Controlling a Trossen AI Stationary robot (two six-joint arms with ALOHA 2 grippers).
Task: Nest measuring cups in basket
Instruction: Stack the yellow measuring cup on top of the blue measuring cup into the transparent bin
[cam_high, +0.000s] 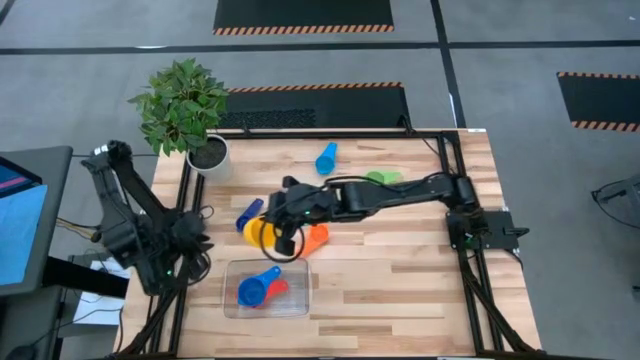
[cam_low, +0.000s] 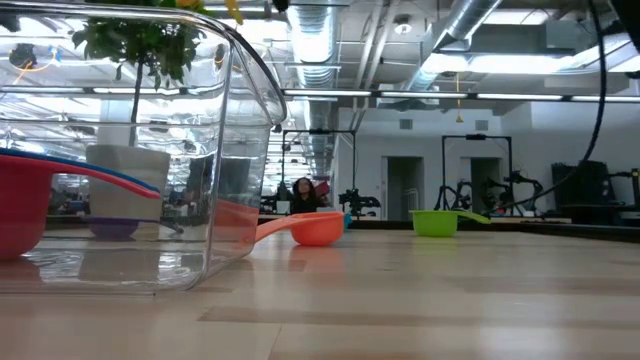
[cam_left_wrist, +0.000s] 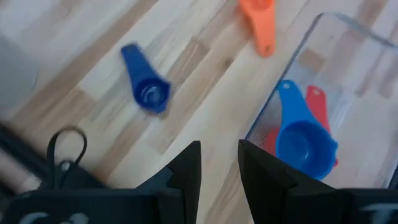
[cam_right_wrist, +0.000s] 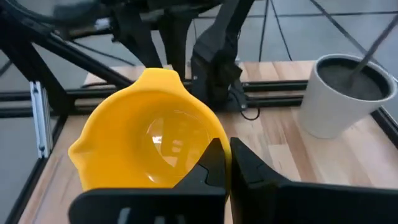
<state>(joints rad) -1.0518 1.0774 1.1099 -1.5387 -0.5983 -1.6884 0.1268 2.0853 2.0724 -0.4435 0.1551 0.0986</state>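
Observation:
My right gripper (cam_high: 278, 226) reaches in from the table's right, shut on a yellow measuring cup (cam_right_wrist: 146, 140) held above the table's middle. Lying on the table are an orange cup (cam_high: 315, 238), a dark blue cup (cam_high: 250, 212), a light blue cup (cam_high: 326, 158) and a green cup (cam_high: 383, 177). The clear basket (cam_high: 300, 306) stands near the front edge with a blue cup (cam_left_wrist: 301, 140) and a red cup (cam_left_wrist: 320, 112) inside. My left gripper (cam_left_wrist: 219, 146) waits open at the table's left edge, above and left of the basket, with nothing between its fingers. My right gripper pinches the yellow cup at the edge of its bowl (cam_right_wrist: 208, 146) between its two fingers. The fingers themselves hide the exact place of contact, and no handle shows. The cup is lifted clear of the table and tipped, its hollow facing back toward the wrist.
A white plant pot (cam_high: 208, 155) with a green plant stands at the far left corner. Black frame rails run along the table's left and right edges. Bare wood lies to the right of the basket and across the near right part of the table.

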